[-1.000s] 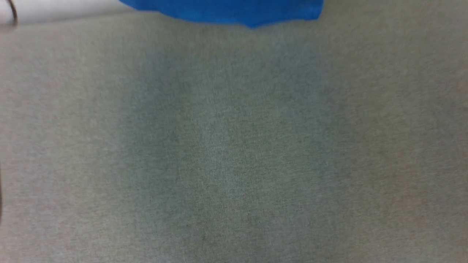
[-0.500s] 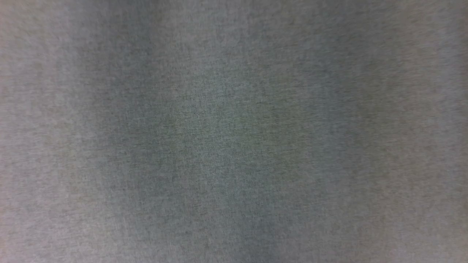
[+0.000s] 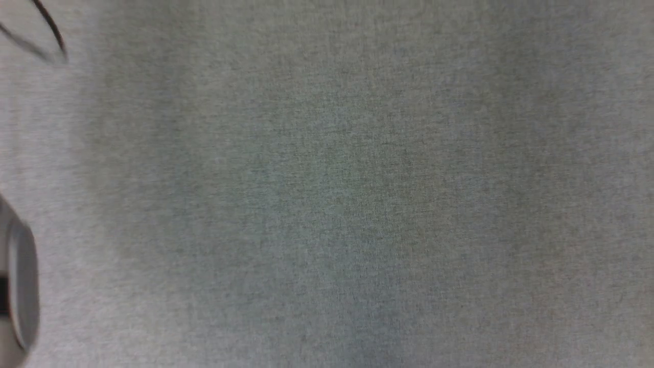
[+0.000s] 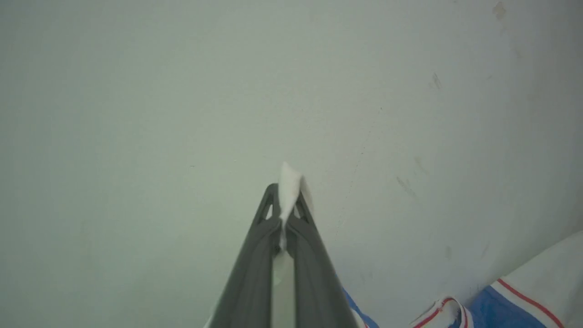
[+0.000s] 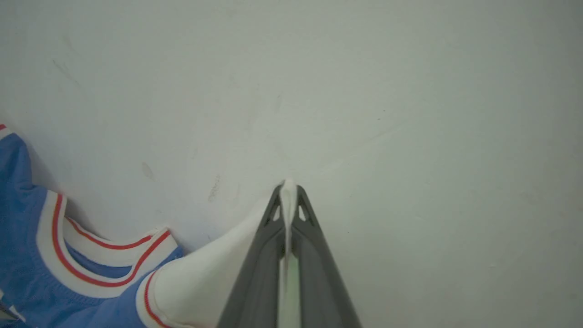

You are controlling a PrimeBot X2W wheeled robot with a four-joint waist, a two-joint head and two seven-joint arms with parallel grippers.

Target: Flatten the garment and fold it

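Garment (image 5: 27,273) = royal-blue jersey T-shirt, white sleeves, red-and-white striped trim; pinched at two points. Right gripper (image 5: 287,187) is clamped tight on white sleeve cloth, which runs from the lower left of the right wrist frame into the jaws. Left gripper (image 4: 286,193) is likewise closed, a white tuft poking past its tips, blue body and trim at lower right. Behind both: pale scuffed surface (image 4: 136,114), nothing else near. Change: a second ago the blue hem sat at the head frame's top edge; now it's gone, leaving grey woven surface (image 3: 327,204), thin dark cable (image 3: 53,30) upper left, pale rounded part (image 3: 20,286) lower left. The whole picture shifted, so the camera moved. My read: garment lifted for spreading, not yet flat. Plenty of open room; mind the cable.
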